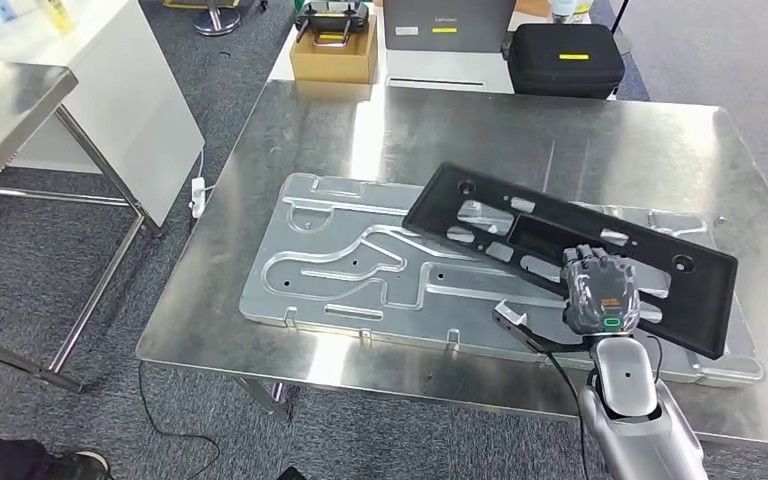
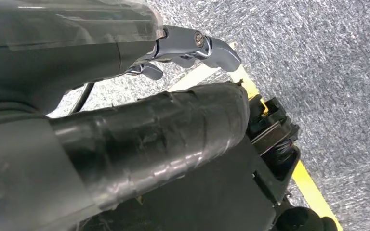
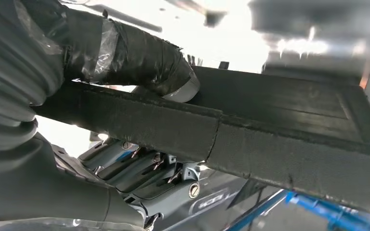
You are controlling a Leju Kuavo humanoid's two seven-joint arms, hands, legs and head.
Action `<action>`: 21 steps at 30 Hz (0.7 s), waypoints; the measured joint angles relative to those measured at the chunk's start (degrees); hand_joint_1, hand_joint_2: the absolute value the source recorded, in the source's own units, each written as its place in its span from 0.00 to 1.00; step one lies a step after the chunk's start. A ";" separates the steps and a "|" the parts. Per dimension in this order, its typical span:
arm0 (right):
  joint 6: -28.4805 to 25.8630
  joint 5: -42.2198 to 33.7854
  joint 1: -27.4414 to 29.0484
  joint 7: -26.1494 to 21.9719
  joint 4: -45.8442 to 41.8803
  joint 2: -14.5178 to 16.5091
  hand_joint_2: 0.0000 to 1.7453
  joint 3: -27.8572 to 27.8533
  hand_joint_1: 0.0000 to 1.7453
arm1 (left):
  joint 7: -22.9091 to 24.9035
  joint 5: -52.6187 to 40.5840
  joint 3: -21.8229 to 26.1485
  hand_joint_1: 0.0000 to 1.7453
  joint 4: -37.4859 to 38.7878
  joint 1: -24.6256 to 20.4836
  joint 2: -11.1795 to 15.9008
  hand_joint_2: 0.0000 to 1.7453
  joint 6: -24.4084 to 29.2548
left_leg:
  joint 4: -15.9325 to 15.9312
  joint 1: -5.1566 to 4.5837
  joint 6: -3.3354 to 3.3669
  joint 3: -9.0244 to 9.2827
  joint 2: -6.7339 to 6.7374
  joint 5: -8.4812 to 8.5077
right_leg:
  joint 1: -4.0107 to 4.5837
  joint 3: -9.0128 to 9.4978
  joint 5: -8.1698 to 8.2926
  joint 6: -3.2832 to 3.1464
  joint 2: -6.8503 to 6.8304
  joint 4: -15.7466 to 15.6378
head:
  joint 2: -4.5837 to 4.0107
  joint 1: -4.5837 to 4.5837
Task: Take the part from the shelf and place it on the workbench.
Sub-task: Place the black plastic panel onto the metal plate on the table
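One black part [image 1: 570, 255], long and frame-like with cut-out windows, hangs slantwise over the steel tabletop [image 1: 380, 140], gripped near the middle of its near long edge by the right hand [image 1: 600, 292]. Seen from the right wrist, thumb above and fingers [image 3: 144, 171] below, clamped on the rim of the part [image 3: 289, 130]: a pinch on one long edge, probably chosen so the far end can swing free and come down first. Lies above a machined aluminium fixture plate [image 1: 360, 265] with winding grooves, which occupies the middle of the tabletop; cannot tell whether the 10 o'clock tip already touches the plate or merely floats over it. Left hand [image 2: 192, 48] hangs low beside the body over grey carpet [image 2: 327, 53] and a yellow floor line [image 2: 313, 180], fingers curled loosely and apart, holding nothing. Plenty of bare steel toward 12 o'clock and 2 o'clock of the plate, less toward 6 o'clock, where the plate runs close to the near edge of the tabletop. Likely worth watching: that near edge, since the gripped edge sits just inside it and an early release could let the part tip off. At 12 o'clock beyond the tabletop stand a cardboard box [image 1: 333, 55], a grey case [image 1: 447, 25] and a black case [image 1: 565, 58], well apart from the part. At 9 o'clock a second table [image 1: 5, 110], also well clear.
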 joint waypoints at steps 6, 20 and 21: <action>0.82 -4.72 0.01 -2.62 4.41 0.00 1.00 0.99 0.13 | 0.16 0.21 -0.42 0.00 0.00 -0.12 0.04 0.00 0.06 | -13.57 -0.40 1.28 6.13 -0.09 5.24 | 0.33 0.06 -0.14 1.31 0.10 0.02 | 0.00 0.05; -4.26 -7.27 1.55 -3.04 5.92 0.38 0.00 2.04 0.00 | 0.18 1.18 -0.58 0.00 0.00 -0.03 -0.05 0.00 0.45 | -13.94 -0.19 1.56 7.37 0.03 4.88 | 0.26 0.30 -0.25 1.79 0.11 0.19 | 0.00 0.17; -4.87 -7.54 2.36 -3.18 4.78 0.38 0.00 2.04 0.00 | 0.18 1.32 -0.57 0.00 0.00 0.02 -0.05 0.00 0.59 | -13.96 -0.23 1.26 7.38 0.02 4.86 | 0.36 0.27 -0.15 1.47 0.14 0.08 | 0.00 0.16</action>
